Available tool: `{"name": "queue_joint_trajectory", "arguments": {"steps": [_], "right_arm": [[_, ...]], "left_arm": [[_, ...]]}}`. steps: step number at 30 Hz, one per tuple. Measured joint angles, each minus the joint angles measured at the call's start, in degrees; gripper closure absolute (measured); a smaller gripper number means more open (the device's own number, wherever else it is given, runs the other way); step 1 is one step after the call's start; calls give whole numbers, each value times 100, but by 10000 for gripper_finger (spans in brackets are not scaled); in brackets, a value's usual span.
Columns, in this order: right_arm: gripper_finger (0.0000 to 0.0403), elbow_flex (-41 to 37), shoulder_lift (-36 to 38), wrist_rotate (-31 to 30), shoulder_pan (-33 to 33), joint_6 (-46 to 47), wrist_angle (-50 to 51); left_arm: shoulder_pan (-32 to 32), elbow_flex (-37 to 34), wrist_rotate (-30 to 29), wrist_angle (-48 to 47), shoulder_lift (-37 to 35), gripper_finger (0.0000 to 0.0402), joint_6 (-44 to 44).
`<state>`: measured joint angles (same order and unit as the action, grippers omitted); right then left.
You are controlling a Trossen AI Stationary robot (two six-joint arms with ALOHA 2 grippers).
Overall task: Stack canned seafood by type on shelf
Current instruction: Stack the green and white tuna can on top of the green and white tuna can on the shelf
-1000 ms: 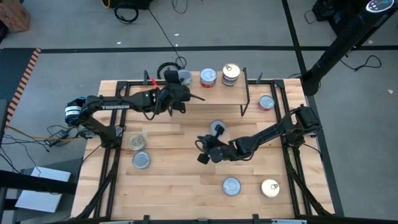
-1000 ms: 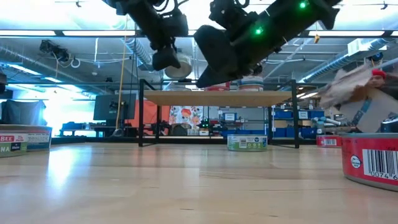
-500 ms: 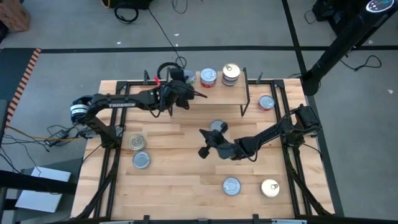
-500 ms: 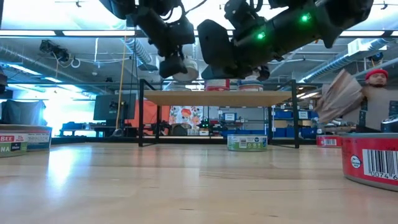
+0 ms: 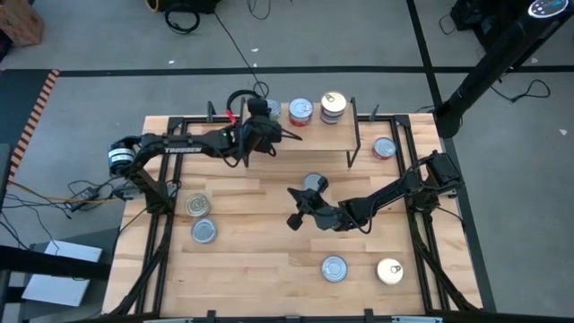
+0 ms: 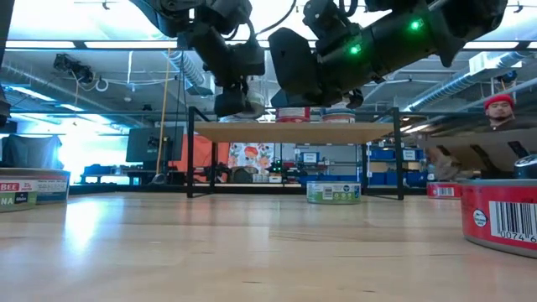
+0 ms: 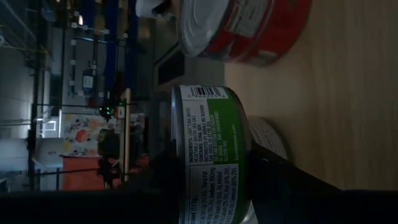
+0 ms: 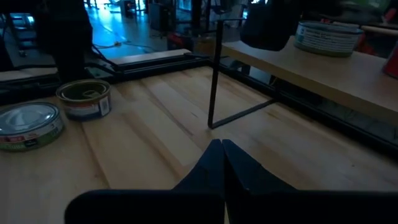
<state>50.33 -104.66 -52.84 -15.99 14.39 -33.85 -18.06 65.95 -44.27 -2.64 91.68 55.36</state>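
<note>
Slatted wooden desk (image 5: 260, 260) carries the light-wood wire-legged shelf (image 5: 314, 135). Over its left end the left claw (image 5: 260, 118) grips a green-labelled flat round tin (image 7: 211, 155) (red-labelled tin (image 7: 249, 28) just beside). Right claw (image 5: 296, 205), clenched empty, hovers mid-desk.
</note>
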Motion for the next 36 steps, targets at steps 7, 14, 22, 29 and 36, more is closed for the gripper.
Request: {"name": "queue_joint_trajectory", "arguments": {"steps": [7,14,22,29,36], "right_arm": [[403,0,-2,14,0,-37,0],[403,0,-2,44,0,-63,0],[403,0,-2,163,0,-106,1],[403,0,-2,197,0,-107,2],[403,0,-2,335,0,-107,0]], "left_arm": [[-113,0,-100,-291,0,259,-42],[-169,4,-103,-514,-11,259,-317],[-169,0,-81,-577,-2,174,-369],[-169,0,-103,-493,-2,139,-373],[-191,0,-103,-398,-2,137,-344]]}}
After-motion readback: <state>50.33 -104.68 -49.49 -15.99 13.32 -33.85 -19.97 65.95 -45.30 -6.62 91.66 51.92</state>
